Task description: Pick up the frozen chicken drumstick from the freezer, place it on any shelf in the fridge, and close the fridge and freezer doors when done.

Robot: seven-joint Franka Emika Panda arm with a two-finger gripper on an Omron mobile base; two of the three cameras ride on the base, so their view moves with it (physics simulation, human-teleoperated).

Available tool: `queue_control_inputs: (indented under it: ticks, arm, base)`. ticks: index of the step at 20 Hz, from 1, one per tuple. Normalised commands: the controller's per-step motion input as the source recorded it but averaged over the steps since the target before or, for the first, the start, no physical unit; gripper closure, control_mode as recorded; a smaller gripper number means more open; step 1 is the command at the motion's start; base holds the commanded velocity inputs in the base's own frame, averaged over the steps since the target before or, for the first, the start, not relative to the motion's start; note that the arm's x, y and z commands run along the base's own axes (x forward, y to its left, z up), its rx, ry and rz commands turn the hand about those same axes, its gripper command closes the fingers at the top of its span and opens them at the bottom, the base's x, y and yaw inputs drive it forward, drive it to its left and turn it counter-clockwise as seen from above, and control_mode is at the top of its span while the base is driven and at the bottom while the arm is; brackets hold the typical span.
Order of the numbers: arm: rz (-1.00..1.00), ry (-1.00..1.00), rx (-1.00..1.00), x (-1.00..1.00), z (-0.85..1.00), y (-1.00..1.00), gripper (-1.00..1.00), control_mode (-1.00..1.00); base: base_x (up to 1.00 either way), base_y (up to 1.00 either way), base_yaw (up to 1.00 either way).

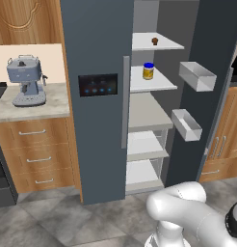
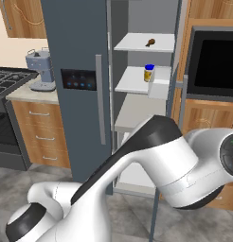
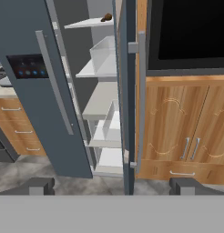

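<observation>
The frozen chicken drumstick (image 1: 154, 41) (image 2: 150, 43) (image 3: 106, 17) lies on the top shelf (image 1: 166, 45) (image 2: 135, 45) (image 3: 82, 23) of the fridge (image 1: 147, 113), the right half of the dark grey unit. The fridge door (image 1: 214, 58) (image 3: 128, 95) stands swung open to the right. On the left, the freezer (image 1: 96, 96) (image 2: 76, 80) has its door shut, a dark control panel on its front. My gripper (image 3: 113, 187) is open and holds nothing. It hangs low in front of the unit, well back from the shelves, facing the open door's edge.
A yellow jar with a blue lid (image 1: 148, 71) (image 2: 148, 73) stands on the second shelf. Two pale bins (image 1: 197, 75) (image 1: 186, 124) hang on the open door. A blue coffee machine (image 1: 26, 79) sits on the left counter. A black oven (image 2: 215, 61) in wooden cabinets is to the right.
</observation>
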Motion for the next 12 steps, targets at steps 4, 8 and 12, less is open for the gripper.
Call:
queue_control_inputs:
  ticks: [4,8,12]
  arm:
    - [0.00,0.00,0.00,0.00,-0.04,0.00,-1.00,-1.00]
    - [0.00,0.00,0.00,0.00,-0.08,0.00,-1.00,-1.00]
    - [0.00,0.00,0.03,0.07,-0.17,-0.10,-1.00,-1.00]
  base:
    - [0.00,0.00,0.00]
    - [0.00,0.00,0.00]
    - [0.00,0.00,0.00]
